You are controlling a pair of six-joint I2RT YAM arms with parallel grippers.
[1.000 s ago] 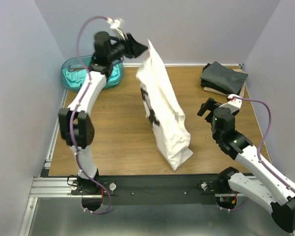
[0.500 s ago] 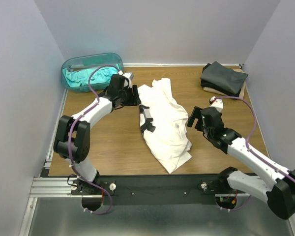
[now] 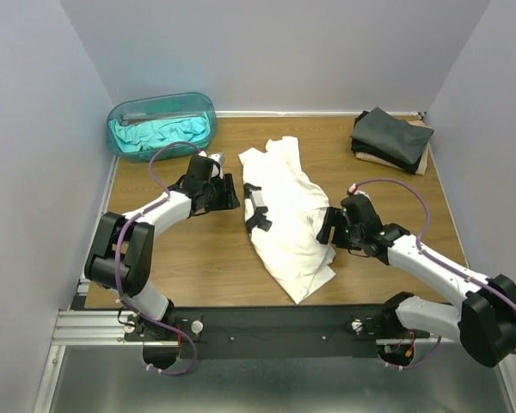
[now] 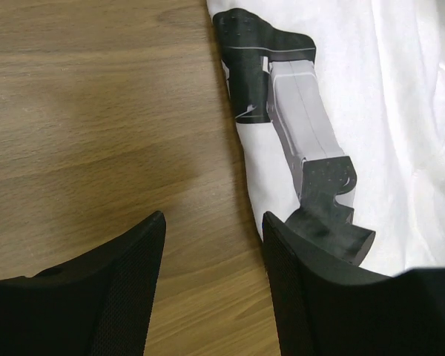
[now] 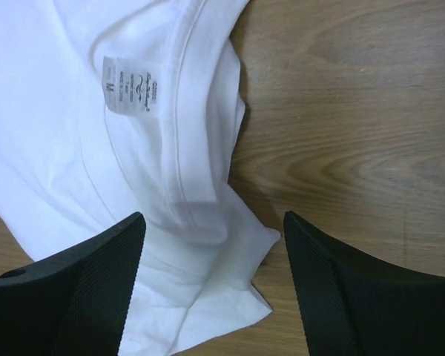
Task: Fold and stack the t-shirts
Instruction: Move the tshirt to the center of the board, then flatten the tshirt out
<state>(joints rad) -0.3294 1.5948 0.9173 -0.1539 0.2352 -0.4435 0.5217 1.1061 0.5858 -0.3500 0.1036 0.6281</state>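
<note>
The white t-shirt (image 3: 288,215) with black print marks lies crumpled along the middle of the table. My left gripper (image 3: 231,194) sits low at its left edge, open. In the left wrist view bare wood shows between the fingers, and the right finger (image 4: 319,289) overlaps the shirt's printed edge (image 4: 400,111). My right gripper (image 3: 328,227) is open at the shirt's right side. In the right wrist view the collar with its label (image 5: 133,96) and a cloth corner (image 5: 237,259) lie between the open fingers, ungripped. Dark folded t-shirts (image 3: 391,136) are stacked at the back right. A teal t-shirt (image 3: 159,133) lies in the tub.
The translucent teal tub (image 3: 129,112) stands at the back left corner. A tan layer (image 3: 420,162) shows under the dark stack. Grey walls close in the table on three sides. Bare wood (image 3: 181,258) lies left of the white shirt.
My left gripper came down from high at the back and let go of the white shirt, which now lies on the table. My right gripper moved left to the shirt's edge.
</note>
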